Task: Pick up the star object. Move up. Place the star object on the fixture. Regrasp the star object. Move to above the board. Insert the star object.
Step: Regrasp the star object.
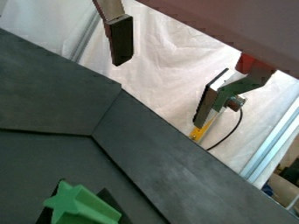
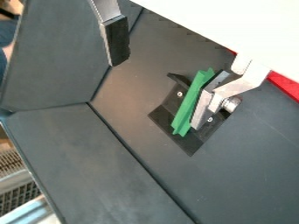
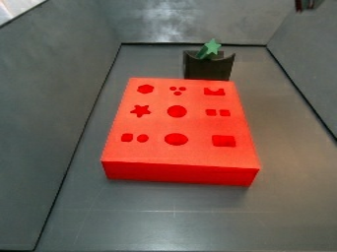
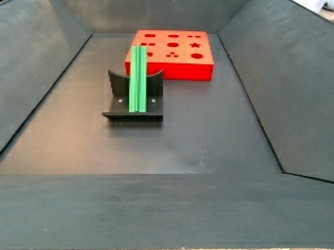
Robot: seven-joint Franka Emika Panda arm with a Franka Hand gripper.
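**A:** Count of task pieces on the floor?

**B:** One star object [image 4: 137, 78], green and slim. One fixture [image 4: 135, 109], dark. One board [image 3: 178, 157], bright red. Nothing else loose in either side view.

**A:** Position of the star object?

**B:** Leaning in the fixture, one end low on its base, the other up over the notched wall, running near to far in a side view [image 4: 137, 78]. Seen end-on in a side view [image 3: 210, 47], its star section standing just above the fixture [image 3: 208, 67]. Resting on the fixture only, clear of the board.

**A:** Fixture against board?

**B:** Near each other, fixture off one short edge of the board [image 4: 177, 59]. Contact between them not determinable.

**A:** Board face?

**B:** Three rows of cut-outs. One star-shaped hole [image 3: 140, 110], at the left end of the middle row. Unfilled, like the rest.

**A:** Gripper?

**B:** One gripper [image 2: 170, 66], seen in both wrist views only, raised above the fixture [image 2: 176, 122]. Two fingers [image 2: 114, 37], spread wide. Nothing between them, nothing held. Star object [image 2: 191, 105] well below, on the fixture, appearing close to one finger but untouched. Red corner of the board [image 2: 284, 83] just in view past it.

**A:** Remaining wrist view?

**B:** Same wide spread of the gripper [image 1: 170, 74]. One end of the star object [image 1: 79, 206] visible at the picture's edge, below and apart from the fingers [image 1: 121, 42].
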